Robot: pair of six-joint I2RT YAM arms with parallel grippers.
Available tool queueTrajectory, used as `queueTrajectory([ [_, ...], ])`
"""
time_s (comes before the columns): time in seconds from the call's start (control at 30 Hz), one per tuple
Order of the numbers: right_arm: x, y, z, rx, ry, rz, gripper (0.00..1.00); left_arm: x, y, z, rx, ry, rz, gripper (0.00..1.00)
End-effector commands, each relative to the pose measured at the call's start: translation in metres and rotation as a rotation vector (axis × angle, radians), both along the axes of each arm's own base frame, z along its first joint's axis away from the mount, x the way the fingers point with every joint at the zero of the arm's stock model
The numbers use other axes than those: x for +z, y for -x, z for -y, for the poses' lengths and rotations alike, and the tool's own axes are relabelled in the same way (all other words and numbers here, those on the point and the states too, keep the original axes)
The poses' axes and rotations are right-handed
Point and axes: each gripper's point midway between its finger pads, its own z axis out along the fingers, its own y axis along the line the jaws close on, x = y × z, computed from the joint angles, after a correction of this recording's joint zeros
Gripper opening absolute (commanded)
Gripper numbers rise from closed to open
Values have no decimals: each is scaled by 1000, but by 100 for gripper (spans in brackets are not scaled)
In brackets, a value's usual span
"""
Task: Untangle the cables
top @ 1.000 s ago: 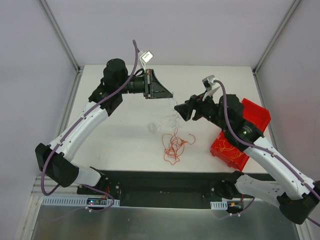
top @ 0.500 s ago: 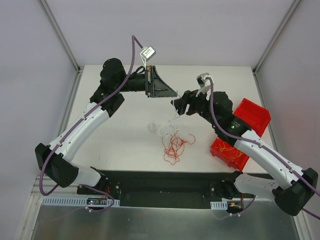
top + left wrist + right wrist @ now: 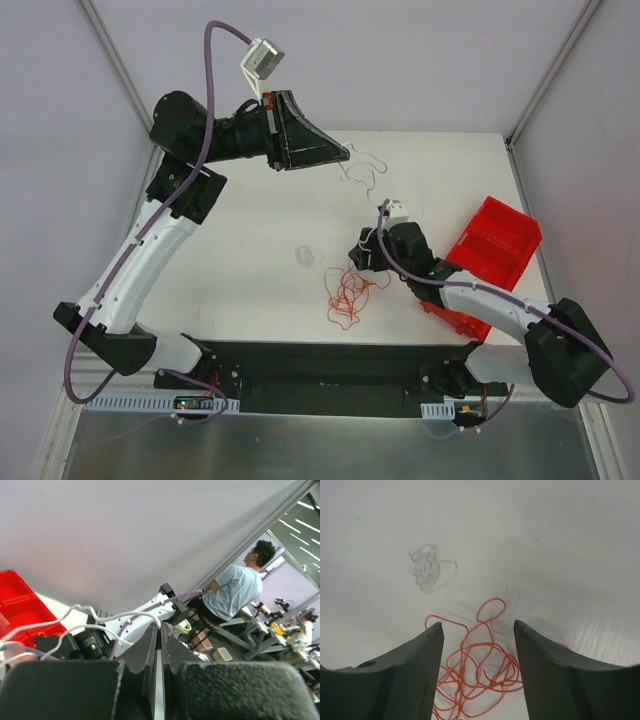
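While a whitish cable [image 3: 127, 613] is pinched at 12 o'clock by the left gripper [image 3: 345, 155], the right gripper [image 3: 477, 630] is spread wide above the red-orange cables [image 3: 480, 672], at 6 o'clock on the desk [image 3: 240, 220]. Light and limp, they are judged best pinched at an outer loop.

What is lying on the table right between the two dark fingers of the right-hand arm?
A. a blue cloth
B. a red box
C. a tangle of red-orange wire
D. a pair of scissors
C: in the right wrist view the right gripper stands open, and the red-orange tangle lies on the white surface in the gap between its two sides.
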Motion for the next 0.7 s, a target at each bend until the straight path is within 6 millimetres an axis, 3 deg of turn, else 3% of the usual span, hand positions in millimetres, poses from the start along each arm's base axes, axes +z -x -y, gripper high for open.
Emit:
queueTrajectory([
  [0.0, 19, 5, 22, -73, -55, 30, 61, 9, -1, -4, 68, 1, 82, 0],
  [0.1, 21, 13, 40, -87, -29, 11, 63, 8, -5, -3, 82, -1, 85, 0],
  [0.33, 62, 31, 78, -121, 16, 73, 72, -4, -13, -4, 102, -26, 59, 0],
  [0.67, 209, 80, 52, 249, -96, 329, 89, -51, -19, 2, 65, -116, -54, 0],
])
